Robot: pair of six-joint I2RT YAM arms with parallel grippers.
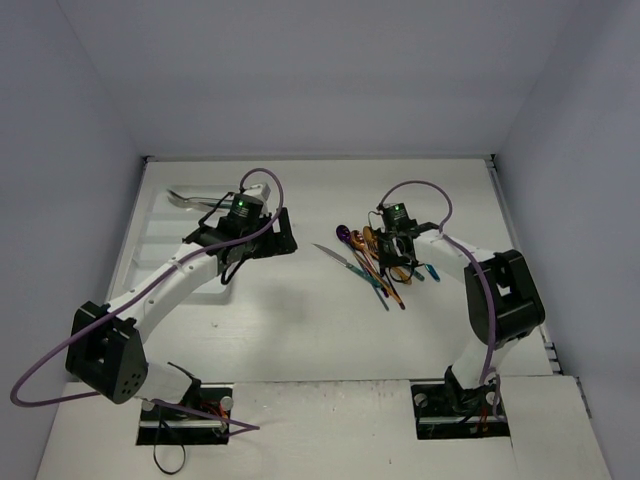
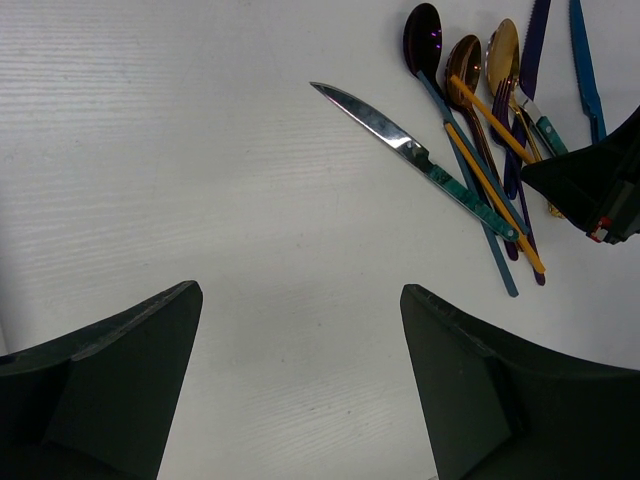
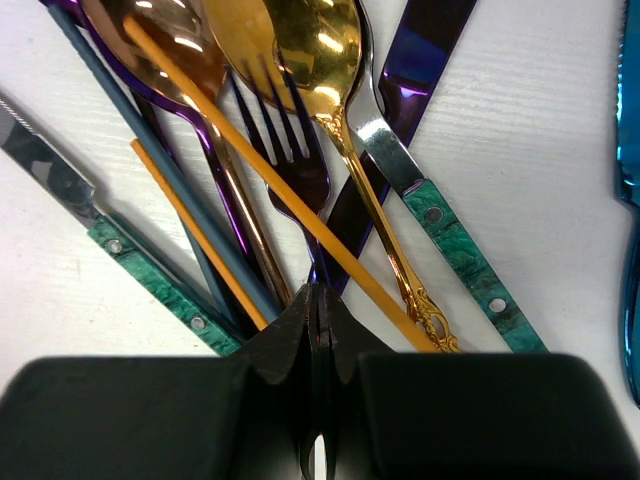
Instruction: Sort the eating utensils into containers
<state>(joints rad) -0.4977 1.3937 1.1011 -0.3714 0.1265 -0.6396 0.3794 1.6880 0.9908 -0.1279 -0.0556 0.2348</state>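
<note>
**Top view.** The white tray (image 1: 150,240) lies at the upper left, with silver pieces (image 1: 190,197) at its upper end. The left claw (image 1: 262,245) hangs over bare table just right of the tray. The loose utensils (image 1: 375,262) lie in a crossed heap right of centre. A knife (image 1: 335,255) pokes out of the heap's left side. The right claw (image 1: 400,262) sits down on the heap.

**Left wrist view.** The left claw (image 2: 300,380) has its fingers (image 2: 110,390) spread wide at the bottom corners, with only bare table (image 2: 200,150) between them. The heap fills the upper right: the green-handled knife (image 2: 410,150), a purple spoon (image 2: 423,35), a copper spoon (image 2: 465,60), a gold spoon (image 2: 503,45) and a blue knife (image 2: 585,70). The right claw (image 2: 595,185) shows at the right edge.

**Right wrist view.** The right claw (image 3: 316,300) has its tips pressed together at the lower centre, right where several handles cross. I cannot tell whether any handle is pinched. Fanning upward from the tips are a dark purple fork (image 3: 290,150), an orange stick (image 3: 270,180) and the gold spoon (image 3: 320,45). A green handle (image 3: 460,250) lies to the right.
</note>
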